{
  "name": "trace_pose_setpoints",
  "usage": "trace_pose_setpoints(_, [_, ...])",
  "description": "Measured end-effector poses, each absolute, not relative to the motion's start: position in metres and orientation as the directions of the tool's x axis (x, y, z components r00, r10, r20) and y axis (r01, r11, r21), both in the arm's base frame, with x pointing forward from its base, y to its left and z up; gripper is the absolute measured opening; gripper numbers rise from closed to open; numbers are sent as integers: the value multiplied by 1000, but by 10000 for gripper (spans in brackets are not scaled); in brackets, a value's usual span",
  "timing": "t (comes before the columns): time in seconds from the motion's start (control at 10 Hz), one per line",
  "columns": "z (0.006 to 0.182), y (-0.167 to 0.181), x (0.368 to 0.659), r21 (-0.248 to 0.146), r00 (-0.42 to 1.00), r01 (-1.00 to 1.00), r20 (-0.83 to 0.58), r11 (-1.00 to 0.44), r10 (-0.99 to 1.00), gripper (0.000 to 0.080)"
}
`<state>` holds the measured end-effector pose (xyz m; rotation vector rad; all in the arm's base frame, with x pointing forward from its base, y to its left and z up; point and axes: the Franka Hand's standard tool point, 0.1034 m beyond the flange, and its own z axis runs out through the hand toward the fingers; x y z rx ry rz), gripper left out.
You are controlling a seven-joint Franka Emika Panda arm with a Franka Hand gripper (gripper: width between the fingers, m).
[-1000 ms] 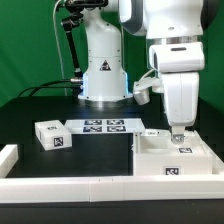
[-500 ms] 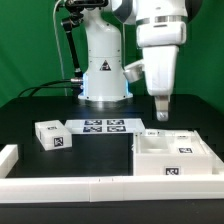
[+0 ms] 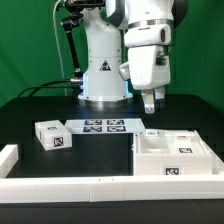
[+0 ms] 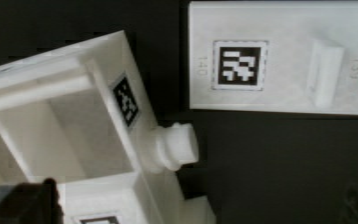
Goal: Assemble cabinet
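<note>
The hand (image 3: 153,107) hangs empty above the cabinet (image 3: 176,160), its opening unclear.

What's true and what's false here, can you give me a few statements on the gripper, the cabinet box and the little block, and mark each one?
1. The gripper hangs in the air above the table, touching no part. True.
2. The small white block lies on the exterior view's right of the marker board. False: it lies on the exterior view's left of that board.
3. The cabinet box sits on the table toward the exterior view's right. True.
4. The gripper holds the small white block. False: the block rests on the table, well apart from the gripper.
</note>
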<state>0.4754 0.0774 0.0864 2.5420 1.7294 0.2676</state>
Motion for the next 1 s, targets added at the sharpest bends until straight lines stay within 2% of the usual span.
trace_pose_setpoints(0.3, [86, 77, 475, 142, 358, 918, 112, -371, 927, 796])
trace_pose_setpoints(0.4, [86, 79, 474, 143, 384, 906, 121, -399, 916, 796])
trace_pose_setpoints(0.5, [84, 88, 458, 141, 450, 872, 149, -469, 881, 796])
trace_pose_setpoints(0.7, [72, 87, 437, 125, 458, 871, 149, -476, 876, 796])
trace_pose_setpoints(1.0, [55, 74, 429, 106, 418, 896, 132, -432, 899, 796])
